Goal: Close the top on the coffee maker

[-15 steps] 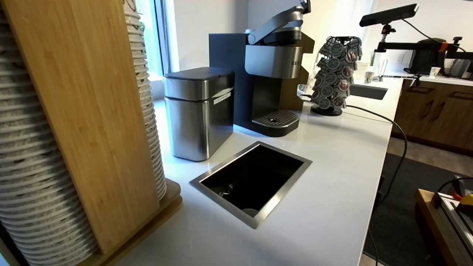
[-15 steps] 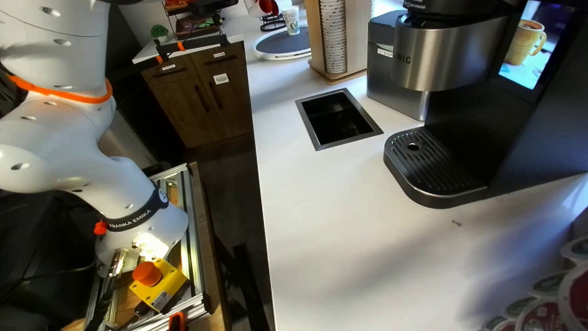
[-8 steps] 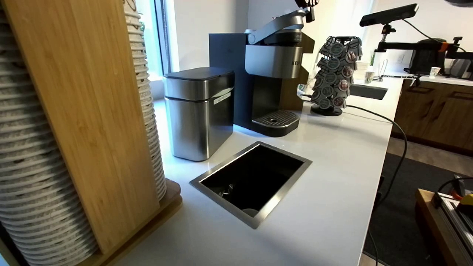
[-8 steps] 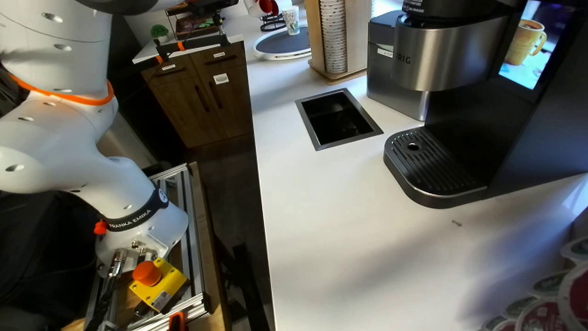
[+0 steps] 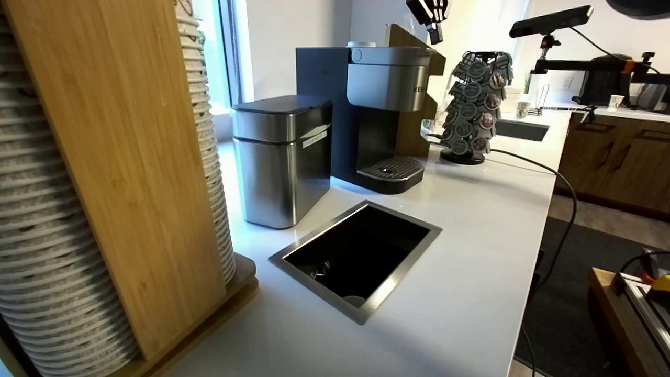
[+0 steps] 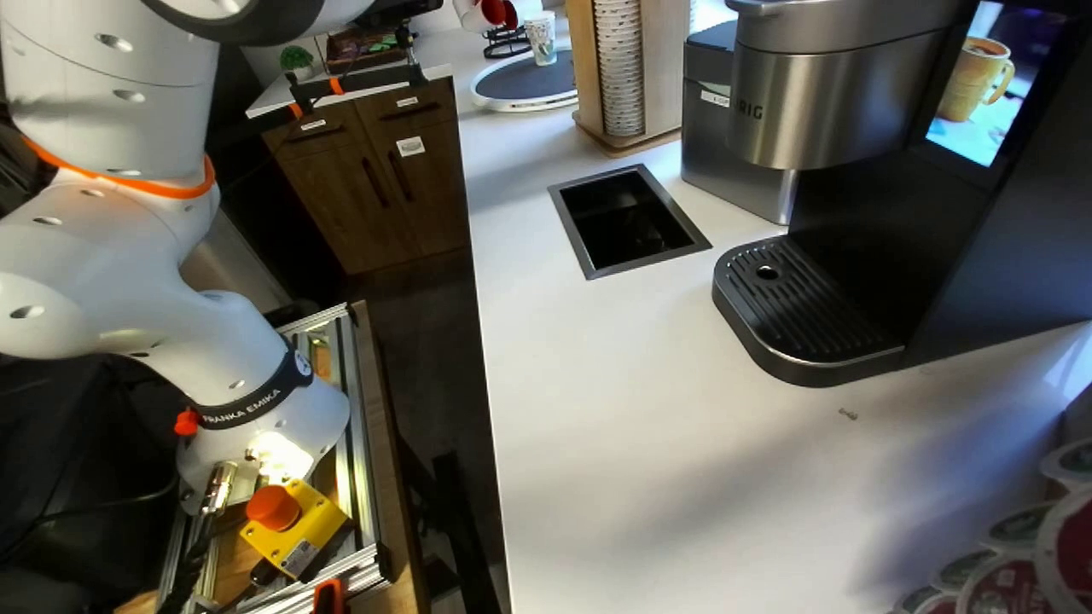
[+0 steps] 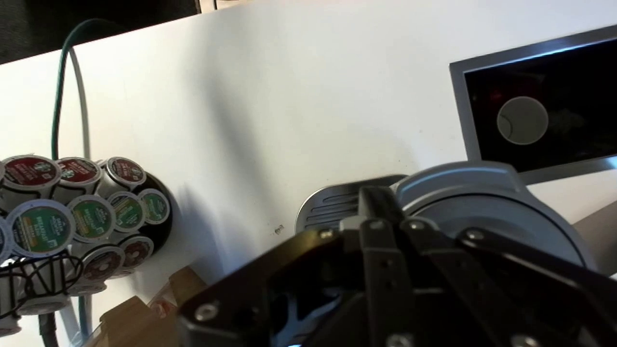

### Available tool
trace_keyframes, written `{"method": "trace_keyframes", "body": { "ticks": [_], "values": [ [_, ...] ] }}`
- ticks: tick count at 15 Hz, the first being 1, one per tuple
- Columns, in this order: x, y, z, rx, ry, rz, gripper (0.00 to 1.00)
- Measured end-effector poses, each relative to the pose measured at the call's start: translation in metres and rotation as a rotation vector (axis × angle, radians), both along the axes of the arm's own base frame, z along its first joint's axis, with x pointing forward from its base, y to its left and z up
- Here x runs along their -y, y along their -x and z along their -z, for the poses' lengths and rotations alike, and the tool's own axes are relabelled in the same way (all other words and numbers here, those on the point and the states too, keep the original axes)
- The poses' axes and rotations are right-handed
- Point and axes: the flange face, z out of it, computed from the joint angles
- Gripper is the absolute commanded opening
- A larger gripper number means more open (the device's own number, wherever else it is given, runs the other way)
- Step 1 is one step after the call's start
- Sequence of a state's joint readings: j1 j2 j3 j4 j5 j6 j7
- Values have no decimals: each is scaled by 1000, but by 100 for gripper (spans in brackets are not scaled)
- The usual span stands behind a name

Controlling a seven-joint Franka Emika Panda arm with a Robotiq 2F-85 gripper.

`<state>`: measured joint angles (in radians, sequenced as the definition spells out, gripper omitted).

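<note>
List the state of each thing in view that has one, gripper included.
Top: closed
Coffee maker: upright, screen lit
Gripper: shut, nothing visibly held
Metal box: lid down
Counter opening: uncovered
Pod rack: upright, bearing pods
Paper cups in wooden holder: stacked
Cabinet doors: closed
Stop button: pressed or not, unclear

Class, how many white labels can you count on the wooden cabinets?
3, all in an exterior view: left drawer label, right drawer label, right door label. Others may be hidden.
</note>
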<state>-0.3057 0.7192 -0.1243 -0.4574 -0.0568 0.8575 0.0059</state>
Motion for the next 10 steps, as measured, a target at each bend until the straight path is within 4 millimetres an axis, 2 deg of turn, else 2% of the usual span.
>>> {"method": "trace_keyframes", "body": {
  "ticks": [2, 3, 4, 10],
  "values": [
    [-3, -2, 0, 7, -9, 2, 0],
    [-9, -2, -5, 24, -20, -1, 26],
    [-18, 0, -16, 49, -31, -9, 27],
    [-90, 34, -129, 310, -33, -81, 69]
  ]
}}
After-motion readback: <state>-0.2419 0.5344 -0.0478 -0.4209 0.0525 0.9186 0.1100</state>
